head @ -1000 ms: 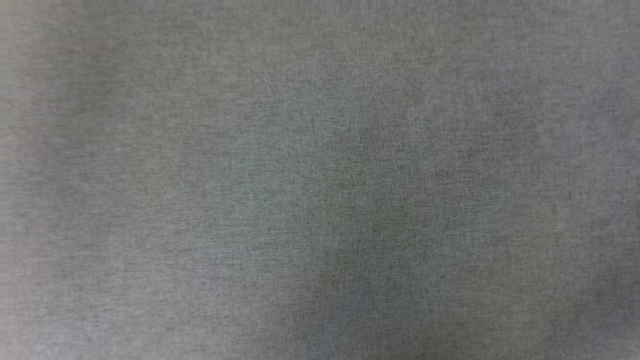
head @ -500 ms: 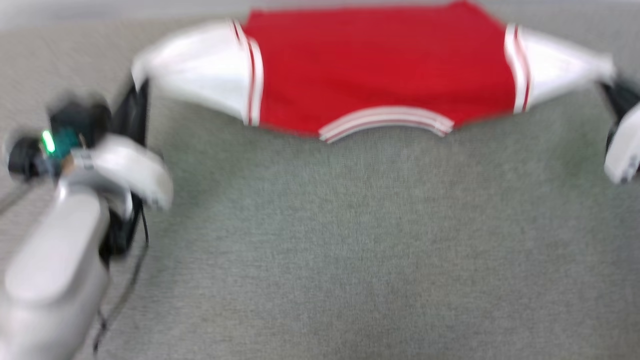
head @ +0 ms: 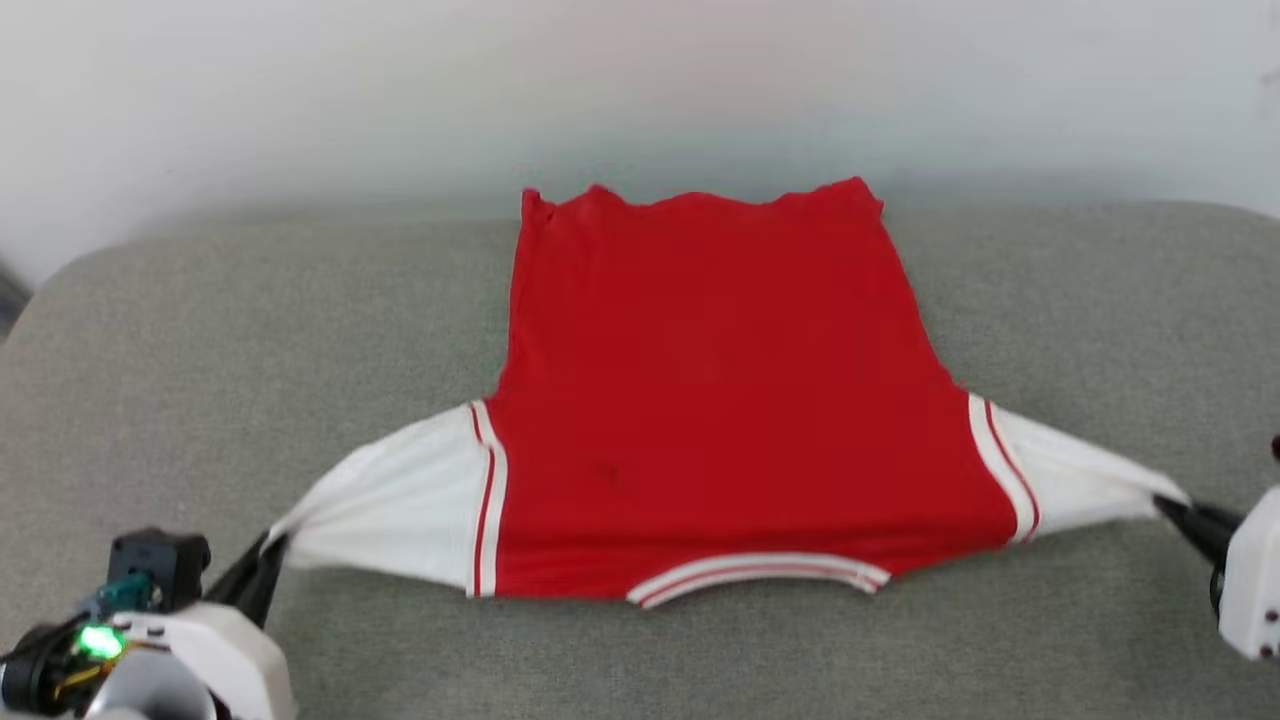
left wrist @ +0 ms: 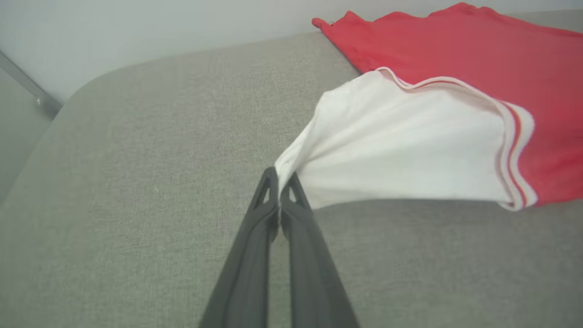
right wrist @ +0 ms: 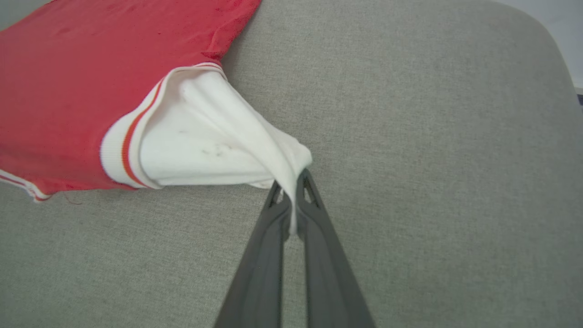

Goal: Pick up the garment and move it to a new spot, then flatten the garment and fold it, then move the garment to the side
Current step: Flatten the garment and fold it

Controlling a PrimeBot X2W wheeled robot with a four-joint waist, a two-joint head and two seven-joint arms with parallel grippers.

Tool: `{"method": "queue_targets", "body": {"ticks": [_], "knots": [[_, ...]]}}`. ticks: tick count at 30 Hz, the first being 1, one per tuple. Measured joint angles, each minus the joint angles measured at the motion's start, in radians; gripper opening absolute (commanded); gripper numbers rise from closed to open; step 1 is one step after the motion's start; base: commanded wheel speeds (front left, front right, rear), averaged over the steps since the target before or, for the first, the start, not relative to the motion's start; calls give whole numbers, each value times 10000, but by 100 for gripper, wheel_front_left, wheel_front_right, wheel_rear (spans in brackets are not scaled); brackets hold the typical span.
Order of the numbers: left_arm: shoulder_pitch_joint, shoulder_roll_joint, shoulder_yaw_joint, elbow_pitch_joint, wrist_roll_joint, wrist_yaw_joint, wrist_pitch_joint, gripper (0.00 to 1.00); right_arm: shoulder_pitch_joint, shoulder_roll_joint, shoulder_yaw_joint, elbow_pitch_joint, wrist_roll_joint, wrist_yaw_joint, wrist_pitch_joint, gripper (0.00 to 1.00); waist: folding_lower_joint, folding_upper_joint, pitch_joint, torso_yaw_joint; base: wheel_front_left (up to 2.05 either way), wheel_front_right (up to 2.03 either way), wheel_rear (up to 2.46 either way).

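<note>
Nearest the robot, at 8 o'clock in the head view, the left jaws are clenched on the tip of a white sleeve (head: 400, 520); the left wrist view shows both dark fingers (left wrist: 255, 255) pressed together with the cloth pinched between them. A green light (head: 100, 640) glows on that wrist. Over at 4 o'clock, the right jaws grasp the other white sleeve (head: 1070, 480), fingers (right wrist: 264, 259) tight on a bunched corner of it. Between them the garment (head: 720, 400) lies spread on the grey fabric surface (head: 250, 330), sleeves drawn out taut toward 9 and 3 o'clock. Its striped collar (head: 760, 575) points to 6 o'clock, nearest the robot. The red body runs away toward 12 o'clock, and the wavy hem (head: 700, 200) sits right by the far edge. Beyond that stands a pale wall (head: 640, 90).
</note>
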Motion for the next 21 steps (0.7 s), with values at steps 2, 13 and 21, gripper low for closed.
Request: {"method": "queue_targets", "body": {"ticks": [2,13,21], "knots": [[529,244,-12,-395,-203,98,259,0,625,-21,-217,-328,81,0,355,0,0,0,-159,-53,0,0,0],[2749,911,-454,-1695,-1135,489,1549,0,3658,134,-1576,-1843,125,-2,2391,0,1,0,-387,-269,0,0,0],[2711,709,-487,-2167,-1296,485,1590,0,4066,679,-2424,-2635,-420,-4,2788,70,3,0,-226,-244,0,0,0]]}}
